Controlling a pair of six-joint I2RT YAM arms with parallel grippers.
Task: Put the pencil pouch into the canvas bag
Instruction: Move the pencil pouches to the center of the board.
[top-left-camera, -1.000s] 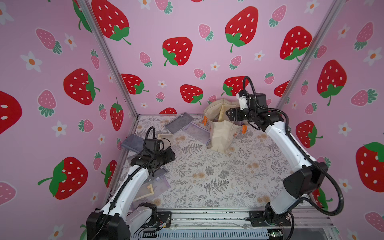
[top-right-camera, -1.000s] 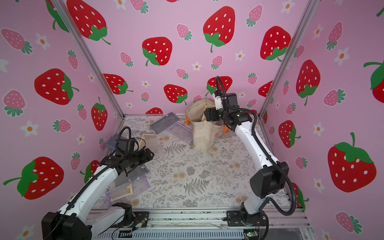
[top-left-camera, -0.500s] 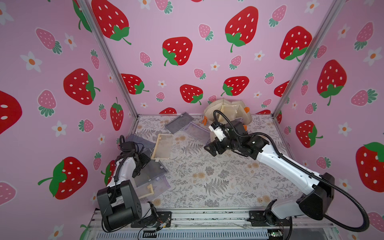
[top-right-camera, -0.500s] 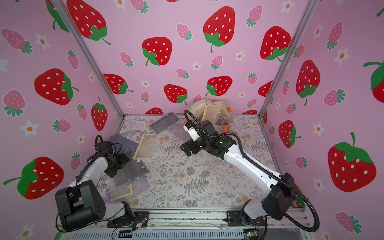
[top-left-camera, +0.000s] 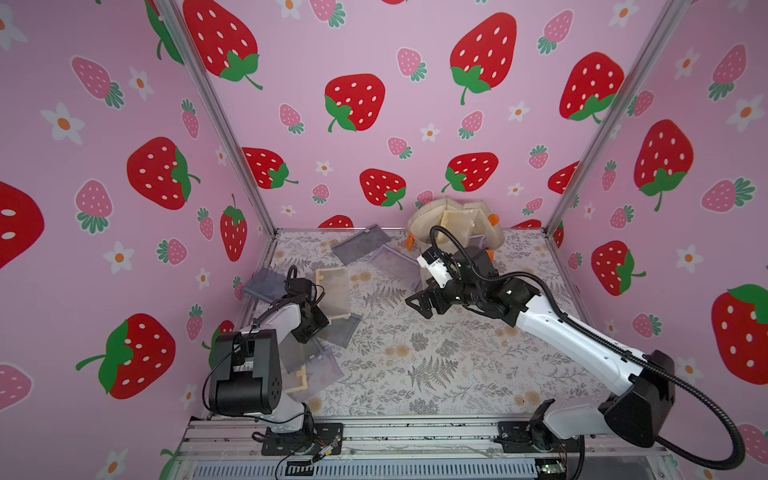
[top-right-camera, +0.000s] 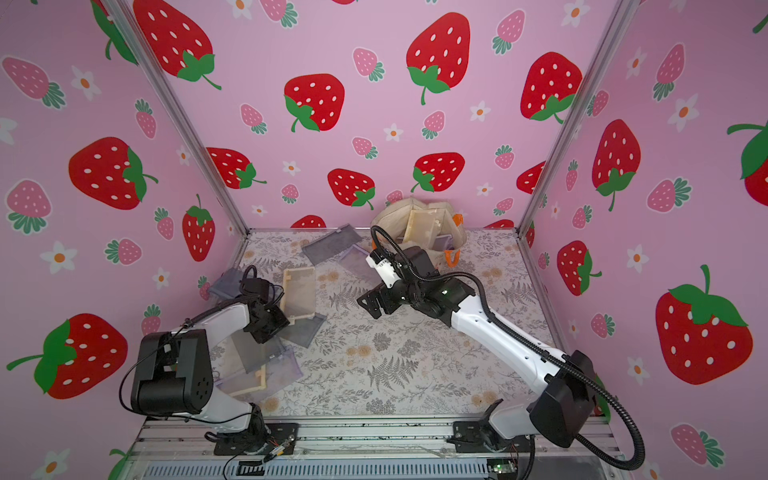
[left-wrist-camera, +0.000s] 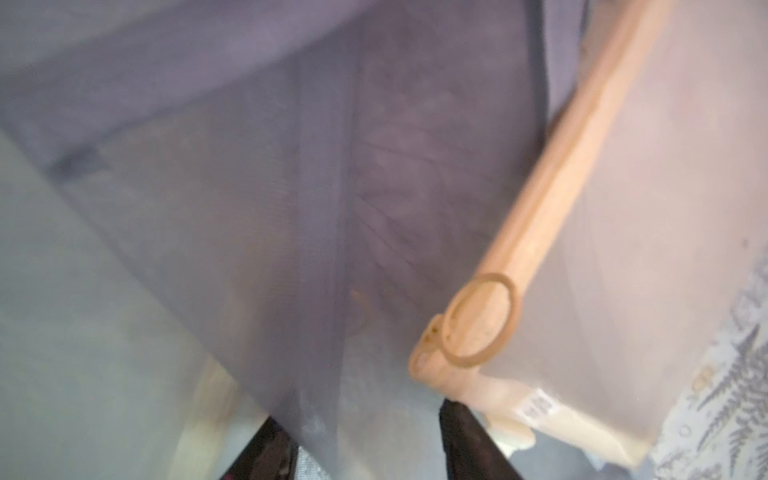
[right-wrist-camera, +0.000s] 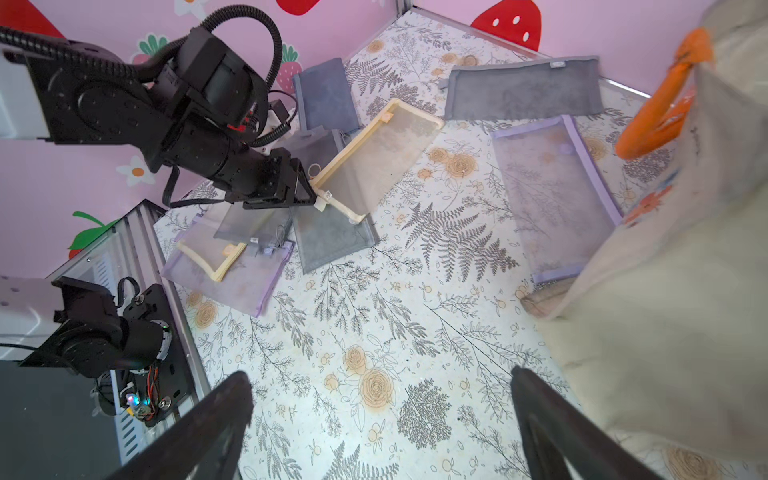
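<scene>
Several pouches overlap by the left gripper (right-wrist-camera: 311, 194); its jaws sit at the cream pouch (right-wrist-camera: 382, 162) corner, grip unclear in the blur. Closing may snag the grey pouch (right-wrist-camera: 332, 237) beneath and drag both. Right gripper (right-wrist-camera: 380, 374) hangs wide open, empty. Bag (top-left-camera: 419, 222) stands farthest, its lower part hidden by that arm.

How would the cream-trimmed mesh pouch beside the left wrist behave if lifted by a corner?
The cream-trimmed mesh pouch is see-through mesh, so probably light and floppy. It looks flat and empty, so rolling seems unlikely.
</scene>
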